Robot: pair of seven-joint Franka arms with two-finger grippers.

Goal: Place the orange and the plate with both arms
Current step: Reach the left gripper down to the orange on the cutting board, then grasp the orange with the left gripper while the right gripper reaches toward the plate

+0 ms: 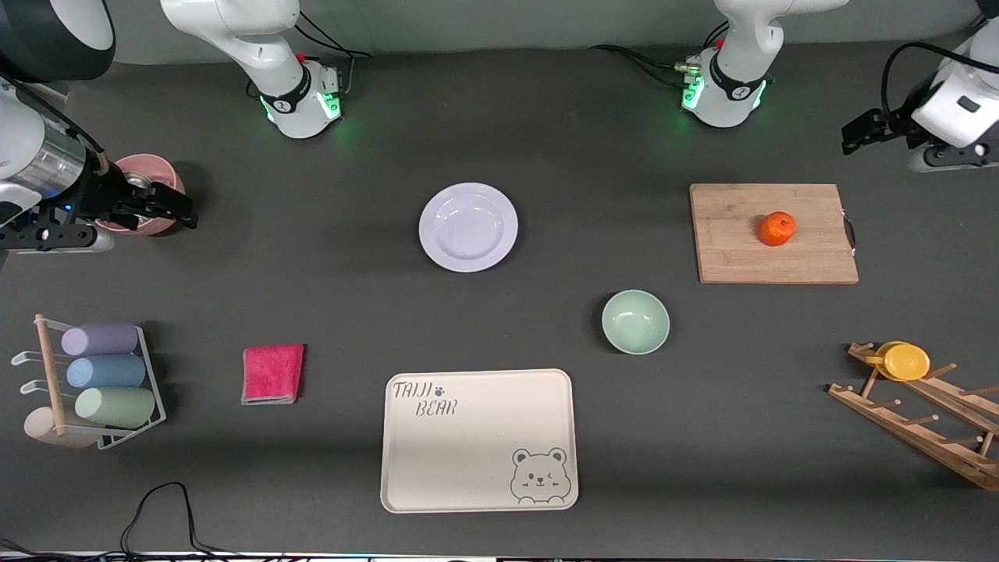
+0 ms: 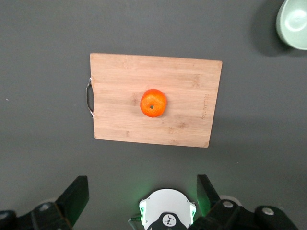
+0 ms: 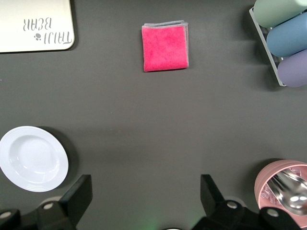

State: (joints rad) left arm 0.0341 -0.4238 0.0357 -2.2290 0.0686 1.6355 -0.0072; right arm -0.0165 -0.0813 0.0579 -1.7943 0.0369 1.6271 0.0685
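Plate [image 1: 468, 226] and orange [image 1: 777, 229] sit well apart on the dark desk [image 1: 312, 273], which looks like the reason two arms are called for — each thing lies nearer one arm's base than the other's. Largest on the desk is the cream bear tray [image 1: 479, 440], bare and closest to the front camera, a likely landing spot, though that is only my guess. Next comes the wooden cutting board [image 1: 773, 232] toward the left arm's end, with the orange resting on it near its middle, where it is unlikely to roll off. The white plate lies flat on the bare desk, farther from the camera than the tray, with room around its rim for fingers to slip in. A mint-green bowl [image 1: 635, 321] sits between board and tray — something to steer around. The left pincer [image 2: 141, 196] hangs high above the board's edge, jaws spread wide and empty, the orange in plain sight of its wrist camera. The right pincer [image 3: 144, 196] hovers by a pink cup [image 1: 144, 193] at the right arm's end, likewise released and holding nothing.
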